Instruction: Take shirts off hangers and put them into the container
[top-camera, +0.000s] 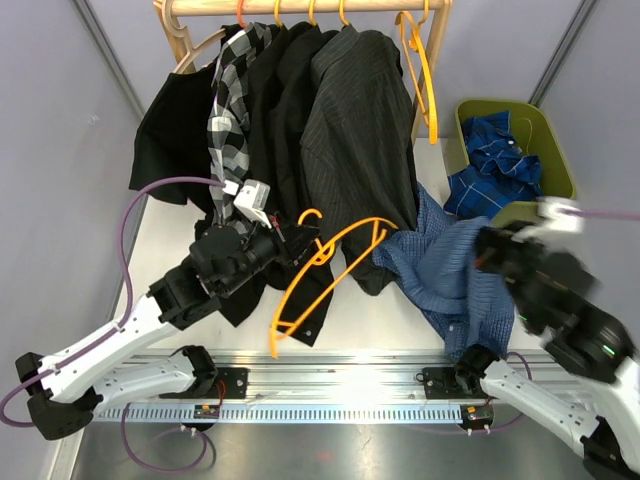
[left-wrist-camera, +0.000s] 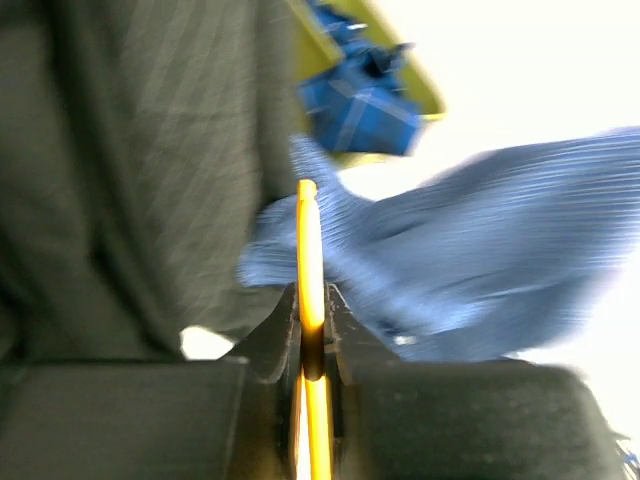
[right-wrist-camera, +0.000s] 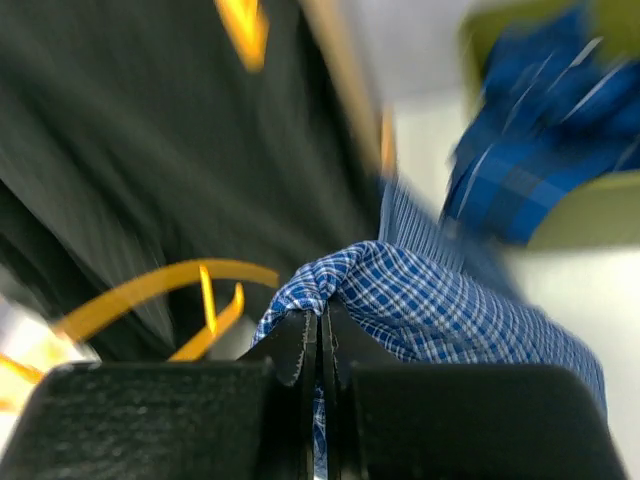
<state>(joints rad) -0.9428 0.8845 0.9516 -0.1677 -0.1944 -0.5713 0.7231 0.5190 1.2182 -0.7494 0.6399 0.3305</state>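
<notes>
- Closest to the left wrist lens, my left tool (left-wrist-camera: 313, 340) is pressed together on the thin edge of an orange hanger (left-wrist-camera: 307, 250), which runs straight up between the black fingers.
- Seen from above, that hanger is bare and tilted, over the bench (top-camera: 400, 325) in front of the hanging clothes. Its far shoulder reaches the edge of the fine-check blue shirt (top-camera: 450, 275).
- My right tool (right-wrist-camera: 322, 335) is closed on a bunched fold of the fine-check blue shirt and holds it up. The rest of the cloth droops toward the bench beside my right arm.
- The olive-green basket (top-camera: 553, 135) sits at the far right of the bench, with a dark blue plaid shirt (top-camera: 497, 165) heaped in it and spilling over the near rim.
- On the wooden rack (top-camera: 176, 35) at the far edge hang a charcoal pinstripe shirt (top-camera: 360, 120), black shirts (top-camera: 280, 100) and a black-and-white plaid shirt (top-camera: 232, 110).
- An empty orange hanger (top-camera: 420, 70) hangs at the right end of the rack, just beside the pinstripe shirt.
</notes>
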